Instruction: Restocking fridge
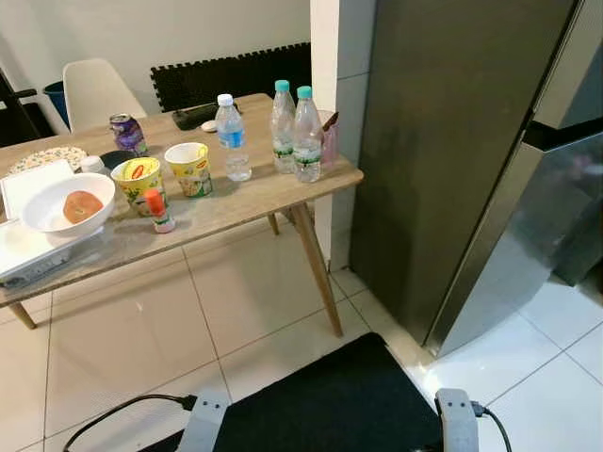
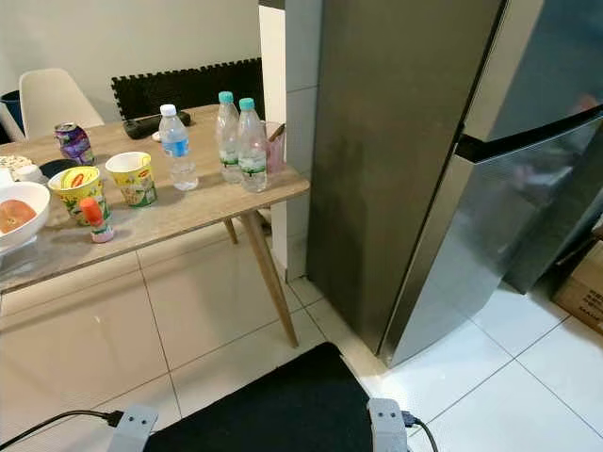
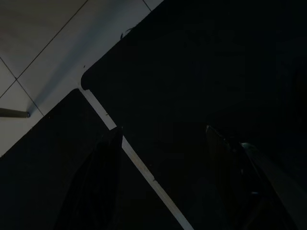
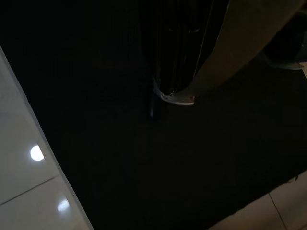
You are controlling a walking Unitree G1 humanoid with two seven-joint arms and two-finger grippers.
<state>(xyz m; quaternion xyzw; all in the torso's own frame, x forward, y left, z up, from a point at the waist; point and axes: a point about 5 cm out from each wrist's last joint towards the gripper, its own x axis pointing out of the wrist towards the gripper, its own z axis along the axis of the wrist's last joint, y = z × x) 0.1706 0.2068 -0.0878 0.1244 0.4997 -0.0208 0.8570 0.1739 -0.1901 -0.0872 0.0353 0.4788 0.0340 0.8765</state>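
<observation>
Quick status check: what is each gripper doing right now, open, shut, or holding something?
Left gripper: open, holding nothing, hanging idle over the black floor mat.
Right gripper: cannot be told; its view is too dark.

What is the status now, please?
Both arms idle, left pincer open. Three water bottles on table, untouched. Fridge shut. Nothing in the way.

Both arms hang idle; left gripper (image 3: pixel 160 139) fingers apart.

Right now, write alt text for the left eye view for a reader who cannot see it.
A wooden table holding three water bottles, two yellow cups, a purple can and a white bowl stands left of a closed steel fridge. A black mat lies on the tiled floor below.
</observation>
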